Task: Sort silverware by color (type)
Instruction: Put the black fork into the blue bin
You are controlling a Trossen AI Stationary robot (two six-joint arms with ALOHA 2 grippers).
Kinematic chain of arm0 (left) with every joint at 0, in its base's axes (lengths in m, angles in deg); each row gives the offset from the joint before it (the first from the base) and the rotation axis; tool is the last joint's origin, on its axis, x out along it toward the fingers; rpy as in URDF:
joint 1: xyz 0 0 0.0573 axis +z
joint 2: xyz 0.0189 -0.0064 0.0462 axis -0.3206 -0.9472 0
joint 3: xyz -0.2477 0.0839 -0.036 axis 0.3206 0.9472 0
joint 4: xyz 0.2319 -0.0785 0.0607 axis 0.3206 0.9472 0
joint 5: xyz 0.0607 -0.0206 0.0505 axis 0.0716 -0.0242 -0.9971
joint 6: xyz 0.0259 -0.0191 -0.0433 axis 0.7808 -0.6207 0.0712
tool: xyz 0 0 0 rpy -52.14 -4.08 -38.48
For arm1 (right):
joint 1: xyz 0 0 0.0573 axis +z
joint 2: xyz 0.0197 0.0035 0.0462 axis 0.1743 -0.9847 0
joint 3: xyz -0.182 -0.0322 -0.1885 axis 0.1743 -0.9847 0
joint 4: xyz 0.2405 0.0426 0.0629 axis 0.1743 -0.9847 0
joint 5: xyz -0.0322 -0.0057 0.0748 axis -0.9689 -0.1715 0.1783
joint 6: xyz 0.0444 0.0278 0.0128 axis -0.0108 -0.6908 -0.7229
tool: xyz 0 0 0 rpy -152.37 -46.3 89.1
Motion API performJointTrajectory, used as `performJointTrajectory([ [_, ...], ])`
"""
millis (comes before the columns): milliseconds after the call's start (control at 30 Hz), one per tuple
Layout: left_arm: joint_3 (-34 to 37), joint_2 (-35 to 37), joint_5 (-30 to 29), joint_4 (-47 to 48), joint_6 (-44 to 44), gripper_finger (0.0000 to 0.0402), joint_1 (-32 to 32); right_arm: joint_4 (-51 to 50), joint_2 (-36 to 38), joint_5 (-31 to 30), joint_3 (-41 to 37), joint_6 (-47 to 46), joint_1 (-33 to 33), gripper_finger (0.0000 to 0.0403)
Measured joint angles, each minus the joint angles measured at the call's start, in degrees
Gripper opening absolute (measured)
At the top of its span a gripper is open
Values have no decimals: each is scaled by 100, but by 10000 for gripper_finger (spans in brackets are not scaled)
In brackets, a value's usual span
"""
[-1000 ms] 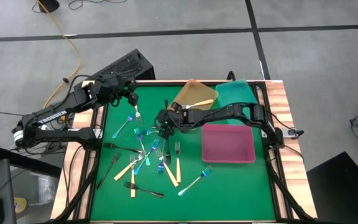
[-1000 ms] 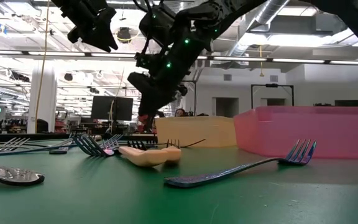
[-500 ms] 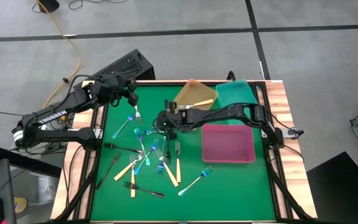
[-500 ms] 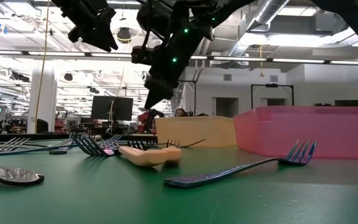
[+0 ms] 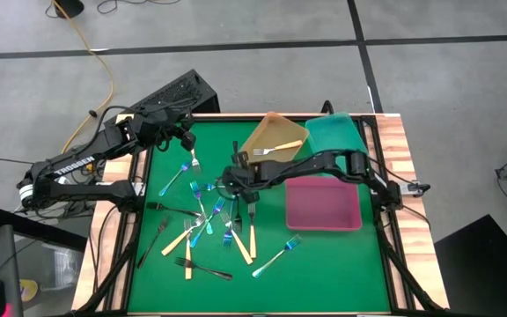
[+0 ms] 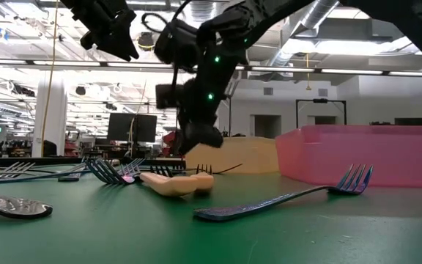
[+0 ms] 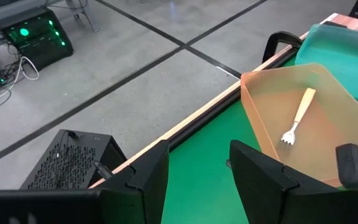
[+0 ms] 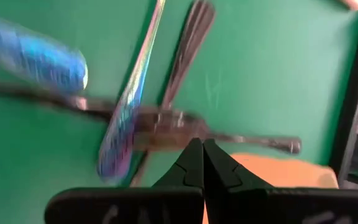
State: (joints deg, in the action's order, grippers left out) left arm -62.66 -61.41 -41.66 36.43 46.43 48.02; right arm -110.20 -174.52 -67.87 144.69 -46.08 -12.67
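Left gripper [image 5: 186, 138] hovered at the green table's [image 5: 324, 255] far left corner, fingers [image 7: 146, 180] parted and empty. To its right, the right gripper [image 5: 233, 182] was low over the heap of forks [image 5: 208, 220] on the table's left half, its fingers [image 8: 194, 163] pressed together with nothing between them, just above a dark fork [image 8: 129, 106]. Further right, one cream-handled fork [image 5: 275, 148] lay in the orange tray [image 5: 262, 132], beside the teal tray [image 5: 334, 132] and pink tray [image 5: 324, 202].
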Motion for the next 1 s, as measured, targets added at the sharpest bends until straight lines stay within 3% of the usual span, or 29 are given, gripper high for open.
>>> performJointTrajectory([
  [833,0,-2,-127,-7,-2,156,2,-22,-426,-110,118,180,117,14],
  [1000,0,-2,-134,-12,-18,156,4,-108,-407,376,204,512,314,14],
])
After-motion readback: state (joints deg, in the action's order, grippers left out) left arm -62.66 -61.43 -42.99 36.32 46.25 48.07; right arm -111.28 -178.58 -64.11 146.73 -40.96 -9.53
